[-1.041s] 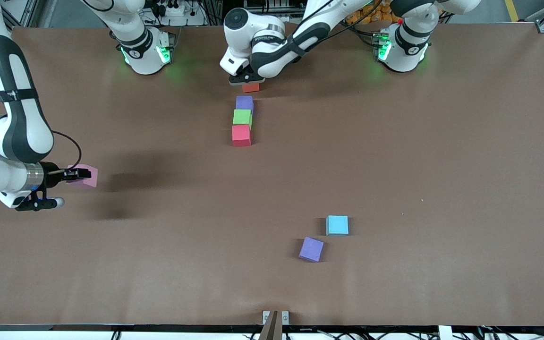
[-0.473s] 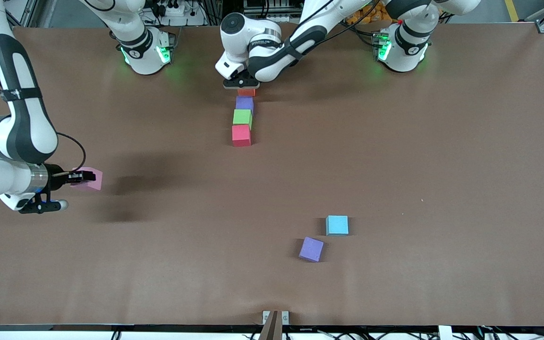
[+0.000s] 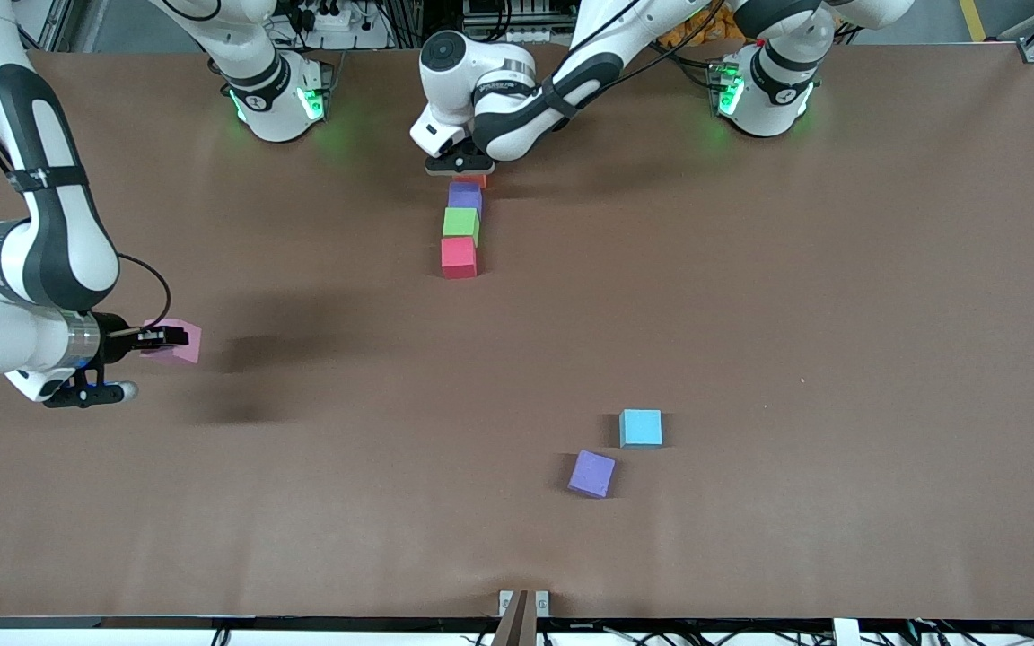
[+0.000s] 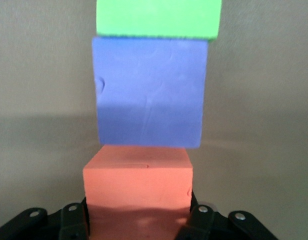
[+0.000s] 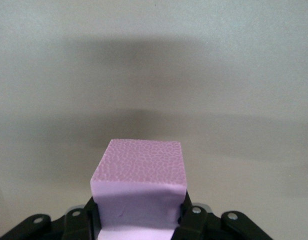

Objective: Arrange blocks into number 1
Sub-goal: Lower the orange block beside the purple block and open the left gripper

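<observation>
Starting nearest the front camera, a loose purple block (image 3: 591, 474) sits turned a little askew on the brown table (image 3: 840, 314), and a light blue block (image 3: 641, 428) lies just beside it, a bit farther from the camera and not touching it.

Farther from the camera and toward the right arm's end of the table, the right gripper (image 3: 162, 338) hangs above the bare tabletop with its fingers pinched on a pink block (image 3: 185, 342). The right wrist view shows that pink block (image 5: 139, 192) clamped between the black fingers (image 5: 79, 222), well clear of the surface.

Farther again, around the middle of the table, a short line of cubes runs away from the camera: a red block (image 3: 459, 257) nearest, then a green block (image 3: 460, 222) touching it, then a purple block in the line (image 3: 464, 195) touching the green one.

At the line's farthest end, the left gripper (image 3: 459, 165) is down low with its jaws narrowed on an orange block (image 3: 474, 179). In the left wrist view, the orange block (image 4: 138, 177) sits between the fingers (image 4: 201, 222) and meets the edge of the purple cube (image 4: 149, 92), with the green one (image 4: 158, 18) past that.
</observation>
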Controlling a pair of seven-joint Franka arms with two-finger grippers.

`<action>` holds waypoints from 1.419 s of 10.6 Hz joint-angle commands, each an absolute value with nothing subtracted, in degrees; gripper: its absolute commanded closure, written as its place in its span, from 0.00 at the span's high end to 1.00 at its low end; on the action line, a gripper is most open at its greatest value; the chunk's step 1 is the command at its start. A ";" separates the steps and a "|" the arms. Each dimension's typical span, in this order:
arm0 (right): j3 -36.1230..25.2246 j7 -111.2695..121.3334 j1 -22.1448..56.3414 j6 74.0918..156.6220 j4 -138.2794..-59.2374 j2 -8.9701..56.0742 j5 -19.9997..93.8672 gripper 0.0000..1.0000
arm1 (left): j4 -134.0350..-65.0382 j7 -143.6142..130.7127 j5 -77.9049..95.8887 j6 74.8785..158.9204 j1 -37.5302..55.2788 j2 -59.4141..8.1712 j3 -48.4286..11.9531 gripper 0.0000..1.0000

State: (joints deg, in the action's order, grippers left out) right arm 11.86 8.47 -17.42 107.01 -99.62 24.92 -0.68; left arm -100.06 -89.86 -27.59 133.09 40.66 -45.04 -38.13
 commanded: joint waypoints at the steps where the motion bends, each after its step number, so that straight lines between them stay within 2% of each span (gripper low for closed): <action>1: 11.78 5.72 -15.83 106.35 -98.61 25.22 0.88 0.03 | -98.26 -88.59 -27.86 132.98 41.13 -45.97 -37.44 0.00; 3: 11.78 5.71 -15.03 106.44 -98.61 25.31 0.97 0.03 | -98.09 -88.51 -27.95 132.98 41.05 -45.97 -37.35 0.00; 4: 11.78 5.71 -14.94 106.44 -98.70 25.31 0.97 0.03 | -97.65 -88.33 -28.04 132.98 41.22 -46.05 -36.40 0.61; 5: 11.69 5.63 -14.85 106.44 -98.70 25.66 1.05 0.03 | -97.73 -85.98 -28.65 132.98 41.39 -46.05 -36.39 1.00; 8: 11.78 3.53 -13.10 106.44 -98.79 25.75 1.14 0.03 | -97.73 -86.31 -27.77 132.10 41.57 -44.92 -36.47 1.00; 10: 11.78 0.54 -10.73 106.44 -98.79 25.75 1.14 0.03 | -97.74 -86.57 -27.69 128.17 41.48 -43.25 -37.35 1.00; 15: 11.69 -7.28 -4.41 106.44 -98.88 25.75 1.05 0.03 | -97.73 -86.22 -21.81 119.19 38.25 -32.89 -38.58 1.00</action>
State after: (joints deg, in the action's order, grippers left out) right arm 12.01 -5.10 -5.85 107.01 -99.59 25.55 0.78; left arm -96.47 -86.80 -24.11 121.59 40.18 -37.55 -38.65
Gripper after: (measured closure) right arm 0.410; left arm 0.000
